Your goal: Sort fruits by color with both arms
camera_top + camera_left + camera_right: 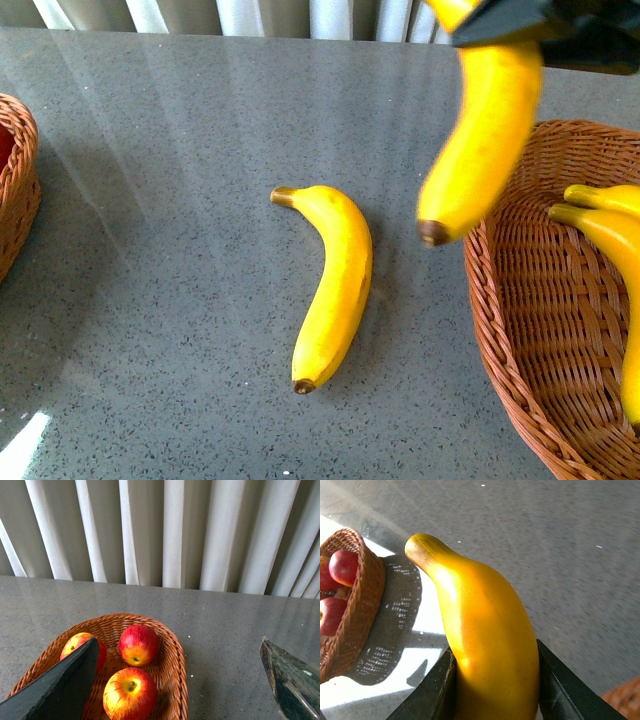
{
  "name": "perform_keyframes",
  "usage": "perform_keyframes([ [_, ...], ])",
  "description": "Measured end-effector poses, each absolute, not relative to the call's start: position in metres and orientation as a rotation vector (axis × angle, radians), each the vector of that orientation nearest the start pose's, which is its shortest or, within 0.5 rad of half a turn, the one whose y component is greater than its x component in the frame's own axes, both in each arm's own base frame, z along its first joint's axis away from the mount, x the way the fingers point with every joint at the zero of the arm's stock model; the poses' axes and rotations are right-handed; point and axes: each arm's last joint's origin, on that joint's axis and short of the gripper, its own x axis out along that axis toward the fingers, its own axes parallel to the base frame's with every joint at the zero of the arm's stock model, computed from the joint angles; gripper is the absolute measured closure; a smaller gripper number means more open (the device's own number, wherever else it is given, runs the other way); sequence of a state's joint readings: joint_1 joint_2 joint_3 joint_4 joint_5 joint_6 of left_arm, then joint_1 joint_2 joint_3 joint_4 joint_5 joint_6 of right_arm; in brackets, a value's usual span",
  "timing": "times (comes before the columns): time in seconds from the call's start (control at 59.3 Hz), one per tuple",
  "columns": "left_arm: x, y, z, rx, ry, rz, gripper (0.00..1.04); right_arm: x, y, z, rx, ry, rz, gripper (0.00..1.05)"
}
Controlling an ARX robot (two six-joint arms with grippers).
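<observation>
My right gripper point(520, 25) is shut on a yellow banana point(480, 140) that hangs with its brown tip down, beside the left rim of the right wicker basket point(520, 330). In the right wrist view the banana point(485, 640) fills the gap between both fingers point(437, 690). Another banana point(335, 285) lies on the table's middle. Two more bananas point(610, 235) rest in the right basket. My left gripper point(179, 650) is open over the edge of the left basket point(175, 670), which holds three red apples point(138, 644).
The left basket's rim point(20, 180) shows at the front view's left edge. Grey speckled tabletop point(180, 300) runs between the baskets. White curtains point(170, 530) hang behind the table's far edge. A bright sun patch point(427, 610) lies by the left basket.
</observation>
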State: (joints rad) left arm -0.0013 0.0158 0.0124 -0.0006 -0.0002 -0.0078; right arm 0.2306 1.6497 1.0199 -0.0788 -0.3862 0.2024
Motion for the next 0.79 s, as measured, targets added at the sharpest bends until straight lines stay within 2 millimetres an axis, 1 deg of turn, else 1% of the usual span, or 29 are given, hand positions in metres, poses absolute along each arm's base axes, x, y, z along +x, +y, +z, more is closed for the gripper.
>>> perform_keyframes([
  [0.067, 0.098, 0.0, 0.166, -0.008, 0.004, -0.001, 0.09, 0.326, 0.069, 0.204, 0.239, 0.778, 0.475, 0.71],
  [0.118, 0.098, 0.0, 0.166, -0.008, 0.004, -0.001, 0.09, 0.321, 0.057, 0.199, 0.236, 0.788, 0.448, 0.71],
  [0.152, 0.098, 0.0, 0.166, -0.008, 0.004, -0.001, 0.09, 0.314, 0.045, 0.189, 0.225, 0.809, 0.422, 0.71],
  [0.202, 0.098, 0.0, 0.166, -0.008, 0.004, -0.001, 0.09, 0.308, 0.037, 0.179, 0.22, 0.835, 0.405, 0.71],
  [0.253, 0.098, 0.0, 0.166, -0.008, 0.004, -0.001, 0.09, 0.299, 0.027, 0.162, 0.214, 0.883, 0.378, 0.71],
  [0.321, 0.098, 0.0, 0.166, -0.008, 0.004, -0.001, 0.09, 0.293, 0.018, 0.144, 0.205, 0.925, 0.345, 0.71],
  [0.388, 0.098, 0.0, 0.166, -0.008, 0.004, -0.001, 0.09, 0.294, 0.012, 0.134, 0.191, 0.936, 0.313, 0.71],
  [0.54, 0.098, 0.0, 0.166, -0.008, 0.004, -0.001, 0.09, 0.298, 0.003, 0.123, 0.185, 0.945, 0.256, 0.71],
  [0.759, 0.098, 0.0, 0.166, -0.008, 0.004, -0.001, 0.09, 0.3, 0.003, 0.122, 0.177, 0.948, 0.258, 0.71],
  [0.793, 0.098, 0.0, 0.166, -0.008, 0.004, -0.001, 0.09, 0.3, 0.003, 0.121, 0.166, 0.95, 0.258, 0.66],
])
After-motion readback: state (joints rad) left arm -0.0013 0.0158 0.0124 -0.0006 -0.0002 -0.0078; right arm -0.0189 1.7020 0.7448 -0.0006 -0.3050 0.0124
